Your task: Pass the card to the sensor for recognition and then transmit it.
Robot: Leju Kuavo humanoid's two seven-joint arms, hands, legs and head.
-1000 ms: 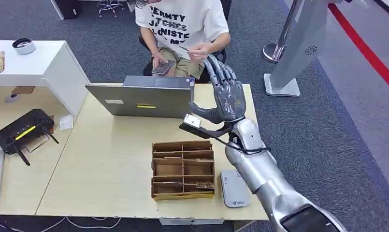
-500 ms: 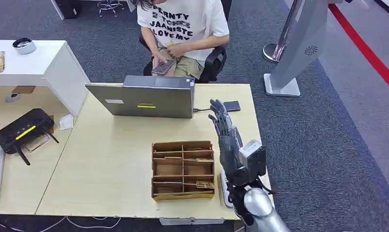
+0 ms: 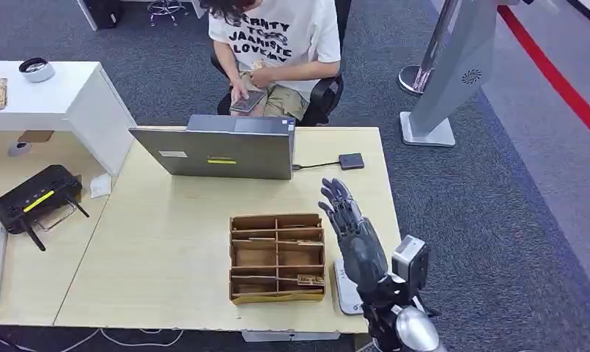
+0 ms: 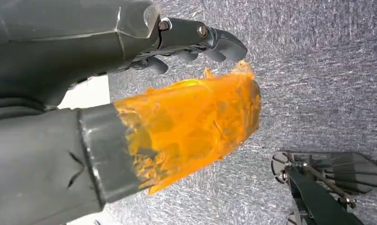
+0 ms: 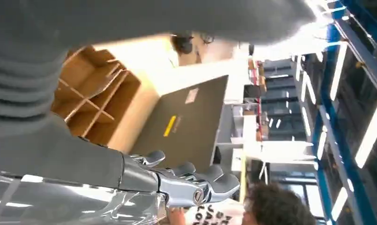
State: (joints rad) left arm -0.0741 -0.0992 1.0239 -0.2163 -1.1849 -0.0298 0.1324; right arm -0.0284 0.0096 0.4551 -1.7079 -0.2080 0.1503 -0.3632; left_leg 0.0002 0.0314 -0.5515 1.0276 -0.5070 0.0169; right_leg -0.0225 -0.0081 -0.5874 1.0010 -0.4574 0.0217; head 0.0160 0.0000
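one laptop [image 3: 218, 150], one divided box [image 3: 278, 257], one router [image 3: 37, 196], one person [image 3: 277, 44]

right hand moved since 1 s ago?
Yes. The right hand has pulled back toward the robot: it was up by the laptop near the person, and is now beside the cardboard organizer, holding nothing.

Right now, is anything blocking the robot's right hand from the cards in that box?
Nothing visible. The right hand is just right of the open-topped cardboard box, and a card lies uncovered in a compartment.

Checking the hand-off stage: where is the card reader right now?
Head view: the white card reader lies at the table's near right, between the cardboard organizer and the right robot hand.
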